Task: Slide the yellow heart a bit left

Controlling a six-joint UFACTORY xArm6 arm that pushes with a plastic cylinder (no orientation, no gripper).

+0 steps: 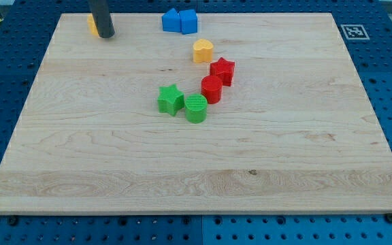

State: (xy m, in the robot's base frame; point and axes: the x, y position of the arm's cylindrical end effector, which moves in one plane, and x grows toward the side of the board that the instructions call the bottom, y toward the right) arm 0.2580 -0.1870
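The yellow heart (203, 50) lies on the wooden board (114, 156) in the upper middle, just above and left of the red star (222, 71). My tip (107, 35) is at the upper left of the board, far left of the heart. It stands right next to a yellow block (92, 24), which the rod partly hides; its shape cannot be made out.
Two blue blocks (180, 21) sit together at the top edge, above the heart. A red cylinder (211, 89) lies below the red star. A green star (171, 99) and a green cylinder (196, 108) lie near the board's middle.
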